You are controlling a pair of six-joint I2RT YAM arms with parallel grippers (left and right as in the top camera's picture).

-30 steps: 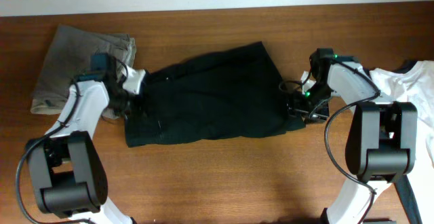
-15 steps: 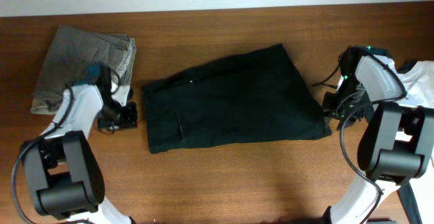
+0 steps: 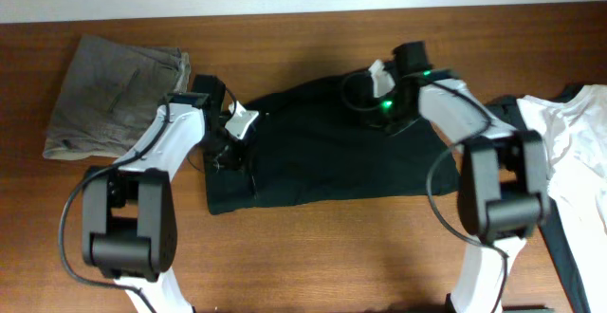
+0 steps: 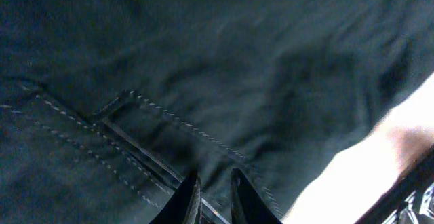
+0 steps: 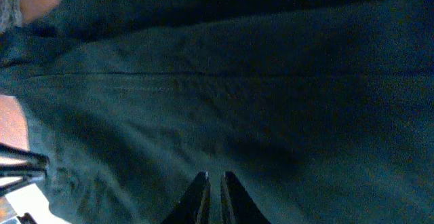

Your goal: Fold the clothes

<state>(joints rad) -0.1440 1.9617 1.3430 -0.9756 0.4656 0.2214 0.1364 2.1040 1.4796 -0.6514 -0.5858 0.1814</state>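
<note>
- There are three pieces of clothing on the brown table: one pair of black shorts, one grey garment and one white shirt.
- There are two robot arms, and each one has one gripper.
- Half a second ago both grippers were out on the bare wood, one at each side of the shorts. Now both arms reach in over the side edges of the shorts.
- The shorts lie in about the same spot as they did half a second ago.
- The left gripper has its fingers almost together, with only a thin gap. The tips are a little above the black cloth beside a line of pale stitches. I cannot tell if any cloth is pinched.
- The right gripper is almost closed too, with its tips over the black cloth. I cannot tell if it holds any.
- The shorts lie in the middle of the table, spread out wide and a bit tilted, with soft wrinkles.
- The grey garment lies folded at the far left. The white shirt is at the right edge.
</note>
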